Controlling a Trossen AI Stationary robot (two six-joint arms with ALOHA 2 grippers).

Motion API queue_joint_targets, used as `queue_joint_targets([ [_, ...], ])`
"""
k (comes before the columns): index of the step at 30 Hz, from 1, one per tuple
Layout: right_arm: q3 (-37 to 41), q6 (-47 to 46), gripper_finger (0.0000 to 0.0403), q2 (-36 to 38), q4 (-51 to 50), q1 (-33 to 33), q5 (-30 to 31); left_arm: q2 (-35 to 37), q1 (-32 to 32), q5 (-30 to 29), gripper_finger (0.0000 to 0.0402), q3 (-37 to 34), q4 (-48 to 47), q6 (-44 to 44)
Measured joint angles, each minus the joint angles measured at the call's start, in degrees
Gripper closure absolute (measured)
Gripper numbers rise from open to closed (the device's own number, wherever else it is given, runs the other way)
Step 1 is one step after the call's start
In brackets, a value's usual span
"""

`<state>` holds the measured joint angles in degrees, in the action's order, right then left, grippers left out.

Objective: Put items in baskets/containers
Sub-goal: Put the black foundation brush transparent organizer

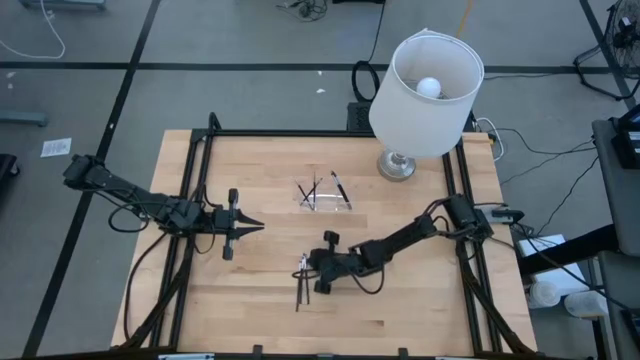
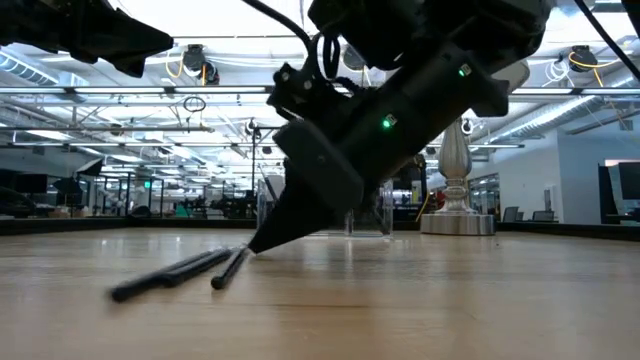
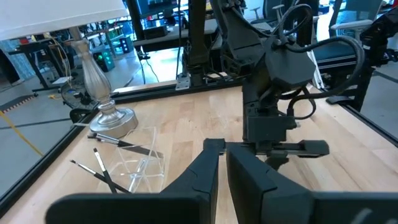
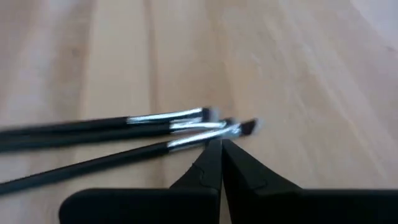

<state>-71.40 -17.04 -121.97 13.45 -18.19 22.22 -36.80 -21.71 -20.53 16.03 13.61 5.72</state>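
From above I see the right gripper (image 1: 303, 268) down on the table (image 1: 250, 310) a little in front of its middle, fingers pinched together at the silvery ends of a few loose sticks (image 1: 300, 290). It grips nothing I can make out. The clear tray (image 1: 325, 195) sits toward the back edge beside the lamp (image 1: 420, 95), with sticks across it. The left gripper (image 1: 258, 226) hovers mid-table, nearly closed and empty.

At table height, the right gripper's tip (image 2: 255, 245) touches the wood beside the sticks (image 2: 170, 275).

My left wrist view shows the tray (image 3: 140, 168) holding sticks.

My right wrist view shows shut fingers (image 4: 208, 165) touching three stick tips (image 4: 205, 127).
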Motion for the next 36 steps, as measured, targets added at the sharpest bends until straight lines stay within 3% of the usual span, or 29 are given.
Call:
queue_joint_targets([
  [4, 0.0, 2.0, 0.0403, 0.0, 3.1, 0.3, -6.0, 0.0, 0.0, 0.0, 0.036, 0.0, 0.0, 0.0],
  [27, 0.0, 2.8, 0.0403, 0.5, 9.6, -0.9, -5.6, 0.0, 0.0, 0.0, 0.036, 0.0, 0.0, -0.1],
  [36, -0.8, 0.7, 0.0403, 1.1, 7.7, -4.2, -10.2, 0.0, 0.0, 0.0, 0.036, 0.0, -0.1, -0.5],
])
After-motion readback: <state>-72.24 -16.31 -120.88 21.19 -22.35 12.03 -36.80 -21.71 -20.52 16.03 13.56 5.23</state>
